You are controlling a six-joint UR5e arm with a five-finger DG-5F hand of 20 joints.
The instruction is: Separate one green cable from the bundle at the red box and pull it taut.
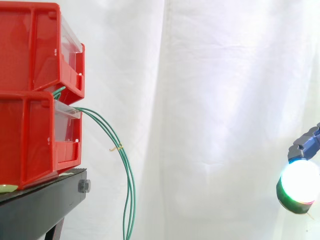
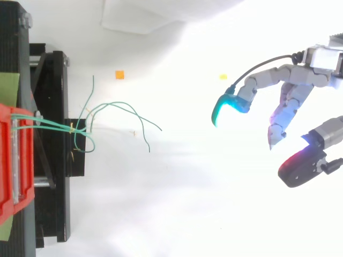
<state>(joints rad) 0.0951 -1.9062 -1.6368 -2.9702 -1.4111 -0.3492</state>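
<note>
Thin green cables (image 1: 127, 170) come out between the two stacked red bins (image 1: 35, 95) and hang down in a bundle past the black stand's edge, tied with a small yellowish twist. From above the green cables (image 2: 110, 115) fan out rightward from the red bin (image 2: 13, 160), their loose ends spread apart. My hand (image 2: 292, 96) is far to the right of the cables, well apart from them, its fingers spread and relaxed, holding nothing. In the side view one glowing white fingertip (image 1: 300, 182) shows at the right edge, lower than the bins.
The bins rest on a black stand (image 1: 45, 200) at the left. A white curtain fills the background. Small orange (image 2: 119, 75) and yellow (image 2: 223, 77) markers lie on the white floor between the stand and my hand.
</note>
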